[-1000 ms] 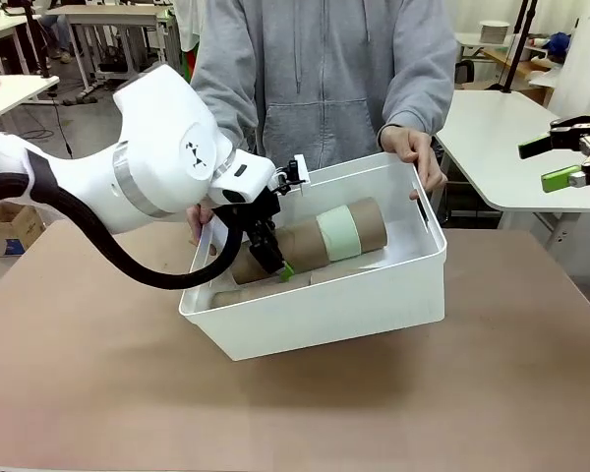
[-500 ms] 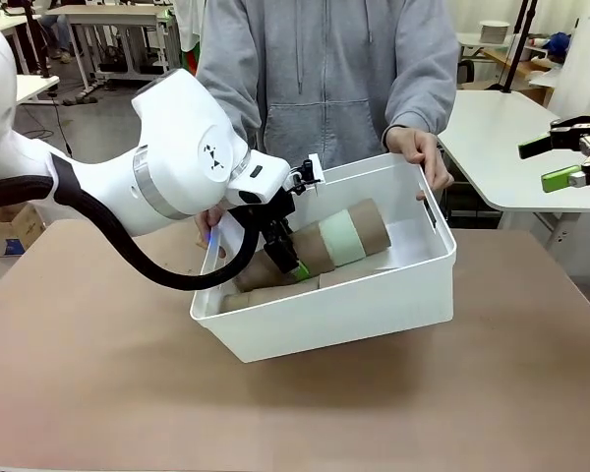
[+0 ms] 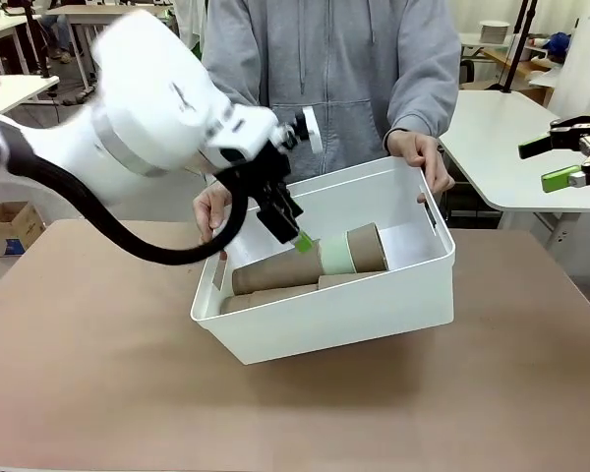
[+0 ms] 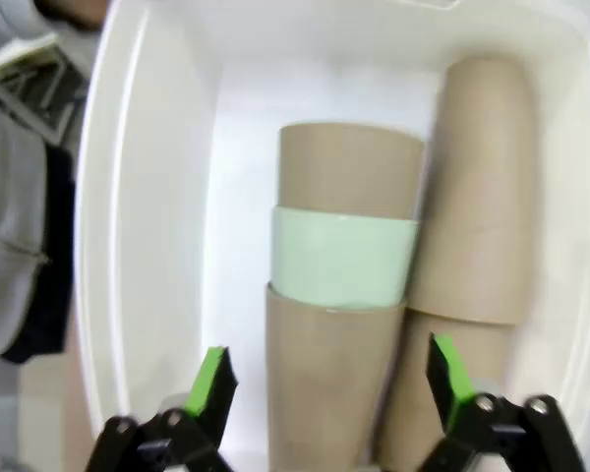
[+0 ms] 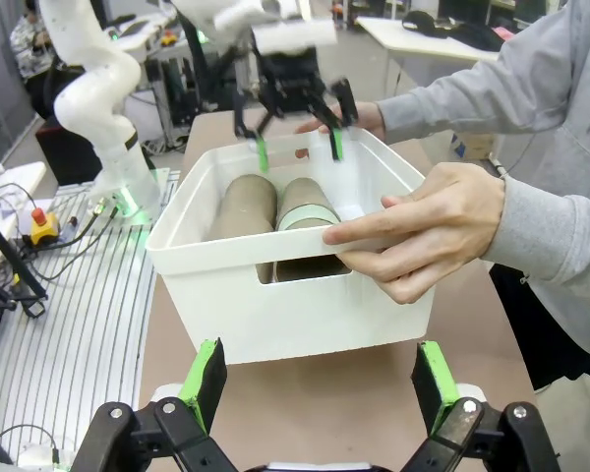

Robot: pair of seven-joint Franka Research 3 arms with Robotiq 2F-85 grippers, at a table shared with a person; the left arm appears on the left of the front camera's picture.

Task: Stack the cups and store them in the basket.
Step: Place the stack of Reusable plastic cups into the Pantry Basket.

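Note:
The white basket (image 3: 324, 320) is tilted above the table, and a person's hands hold it at both short ends. Inside it lie nested cups: a tan cup (image 3: 270, 270) with the mint green cup (image 3: 336, 256) and another tan one slid into it. In the left wrist view this stack (image 4: 339, 265) lies beside a second tan stack (image 4: 477, 197). My left gripper (image 3: 293, 234) hangs open just above the cups, with nothing between its fingers (image 4: 213, 379). My right gripper (image 3: 580, 162) is open in the air at the far right, facing the basket (image 5: 275, 265).
The person stands at the far side, one hand (image 5: 413, 236) gripping one short end of the basket and the other hand (image 3: 211, 211) at the opposite end. Bare brown tabletop (image 3: 128, 393) lies below the basket. A white table (image 3: 511, 138) stands behind at the right.
My left gripper has risen out of the basket, leaving the cup stack lying inside. The basket shifted slightly to the right. The right arm has stayed still.

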